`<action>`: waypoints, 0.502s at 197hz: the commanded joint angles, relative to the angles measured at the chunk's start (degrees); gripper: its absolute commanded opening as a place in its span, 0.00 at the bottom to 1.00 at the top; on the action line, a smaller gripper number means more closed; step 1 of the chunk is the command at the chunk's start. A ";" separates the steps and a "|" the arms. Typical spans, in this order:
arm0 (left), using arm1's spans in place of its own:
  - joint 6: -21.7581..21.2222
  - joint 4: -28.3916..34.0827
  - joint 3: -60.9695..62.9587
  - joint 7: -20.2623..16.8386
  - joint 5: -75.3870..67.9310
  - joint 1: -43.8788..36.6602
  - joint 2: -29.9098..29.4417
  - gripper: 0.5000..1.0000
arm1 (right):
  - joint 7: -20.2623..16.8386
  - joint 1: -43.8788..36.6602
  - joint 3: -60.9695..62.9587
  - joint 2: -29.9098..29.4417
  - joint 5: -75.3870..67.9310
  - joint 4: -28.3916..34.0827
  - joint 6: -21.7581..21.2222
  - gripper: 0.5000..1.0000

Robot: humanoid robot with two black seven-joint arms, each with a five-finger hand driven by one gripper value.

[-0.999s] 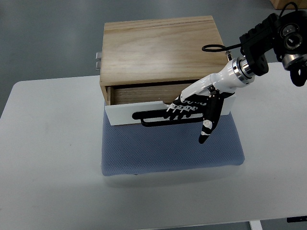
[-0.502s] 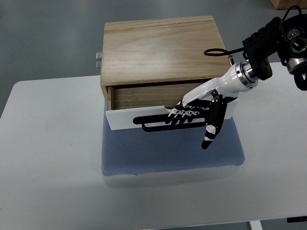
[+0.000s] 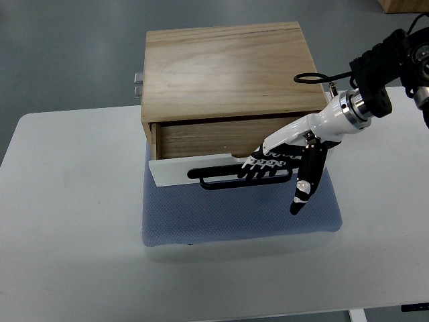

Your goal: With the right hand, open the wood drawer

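Note:
A light wood box (image 3: pixel 224 70) stands at the back of the white table. Its drawer, with a white front (image 3: pixel 174 171) and a black bar handle (image 3: pixel 214 176), is pulled partly out. My right hand (image 3: pixel 275 164) comes in from the upper right. Its black-and-white fingers (image 3: pixel 258 166) are hooked over the right half of the handle, while the thumb (image 3: pixel 305 184) points down and free over the mat. The left hand does not show.
A blue-grey mat (image 3: pixel 234 218) lies under the box front and the drawer. The white table (image 3: pixel 67 221) spreads around it. Metal hinges (image 3: pixel 137 84) stick out on the box's left side. Grey floor lies beyond the table.
The right hand has pulled toward the near edge and slightly right, and the drawer has slid further out, widening the gap under the box top.

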State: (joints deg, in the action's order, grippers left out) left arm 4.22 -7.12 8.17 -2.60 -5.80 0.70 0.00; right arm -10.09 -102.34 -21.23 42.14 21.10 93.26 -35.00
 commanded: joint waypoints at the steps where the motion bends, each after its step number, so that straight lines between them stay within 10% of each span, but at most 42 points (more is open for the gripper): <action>1: 0.00 0.00 0.00 0.05 0.00 0.00 0.00 1.00 | 0.15 -1.20 0.22 0.31 0.00 -0.01 0.00 0.89; 99: 0.00 0.00 0.00 0.05 0.00 0.00 0.00 1.00 | 0.68 -4.01 9.36 4.17 -6.77 -2.11 0.00 0.89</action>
State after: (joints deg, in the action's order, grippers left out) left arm 4.22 -7.12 8.17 -2.57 -5.80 0.70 0.00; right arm -9.42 -106.75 -15.34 45.50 16.95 92.57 -35.00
